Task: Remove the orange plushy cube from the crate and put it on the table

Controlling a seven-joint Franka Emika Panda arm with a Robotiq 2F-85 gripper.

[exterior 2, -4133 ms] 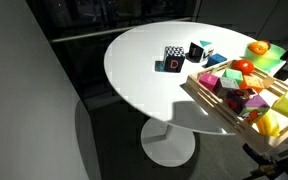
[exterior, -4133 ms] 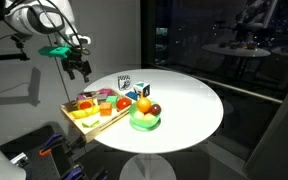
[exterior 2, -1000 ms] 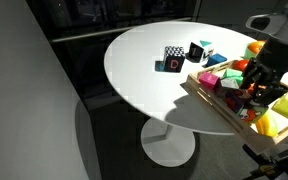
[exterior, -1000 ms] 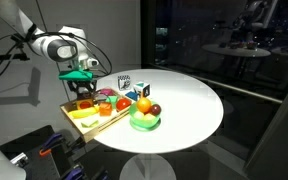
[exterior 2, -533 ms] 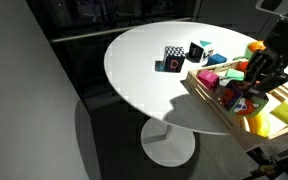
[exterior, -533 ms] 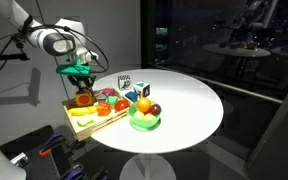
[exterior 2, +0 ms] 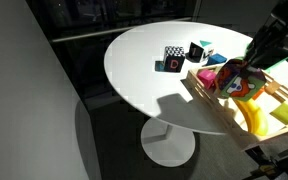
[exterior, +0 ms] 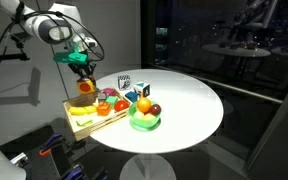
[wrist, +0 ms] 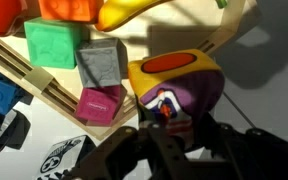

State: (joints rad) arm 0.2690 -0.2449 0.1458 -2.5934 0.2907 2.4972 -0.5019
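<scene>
My gripper [exterior: 84,79] hangs above the near-left part of the light-wood crate [exterior: 90,125], shut on the orange plushy cube [exterior: 84,88], which is lifted clear of the toys below. In an exterior view the gripper [exterior 2: 252,68] holds the cube [exterior 2: 243,82] over the crate [exterior 2: 208,106]. In the wrist view the cube [wrist: 179,85] fills the space between my fingers [wrist: 169,128]; it shows a purple side with an orange patch and a yellow edge. The crate's slats [wrist: 42,80] lie beneath, on the white table [exterior: 189,100].
The crate holds a green cube [wrist: 52,44], a grey cube [wrist: 99,64], a magenta block [wrist: 99,103] and a yellow banana toy [exterior 2: 256,116]. A lime-green bowl [exterior: 144,123] with fruit stands beside the crate. Patterned white cubes [exterior 2: 174,60] and a blue one [exterior: 144,90] sit further in.
My gripper shut on the cube down in the crate and rose with it; the cube now hangs above the other toys.
</scene>
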